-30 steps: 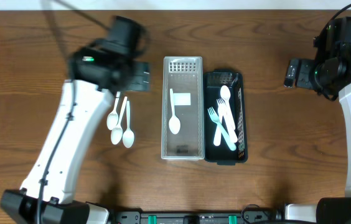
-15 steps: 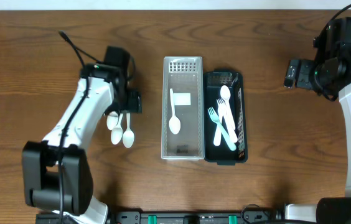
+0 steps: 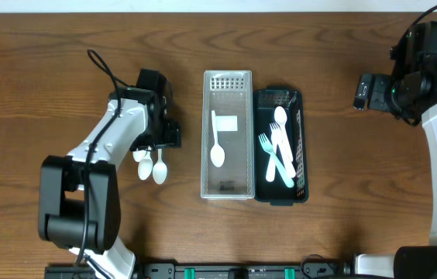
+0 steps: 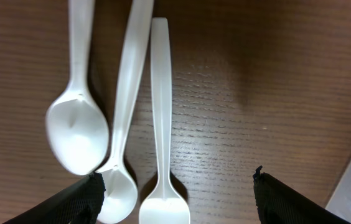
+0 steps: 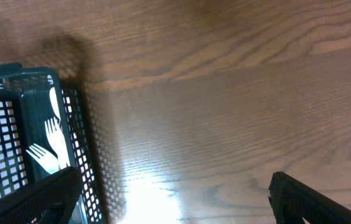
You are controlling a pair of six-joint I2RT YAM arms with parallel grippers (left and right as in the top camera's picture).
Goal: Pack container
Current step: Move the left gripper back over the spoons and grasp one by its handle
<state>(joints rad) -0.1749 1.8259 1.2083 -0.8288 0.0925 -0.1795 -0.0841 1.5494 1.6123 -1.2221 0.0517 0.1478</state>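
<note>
Left claw (image 4: 177, 190) is wide open with nothing in it, hovering over the three loose spoons (image 3: 150, 164) on the worktop (image 3: 63, 62), just left of the clear container (image 3: 205, 132). The step looks like picking one spoon to pack. I'd take the rightmost spoon (image 4: 161, 93), since it has bare wood on its outer side. The middle spoon (image 4: 129, 81) lies tight against it, touching or nearly so. Close across the handle, not the bowl, and lift straight up so the neighbour doesn't drag. The container holds one spoon (image 3: 217, 151); the black basket (image 3: 301, 147) touching it holds forks and at least one spoon. Right claw (image 5: 172, 190) is also fully open and empty, off to the basket's far side. Can't tell left claw's height above the worktop. The left and middle spoons' handle ends are cut off in the wrist view, and the arm covers them overhead.
</note>
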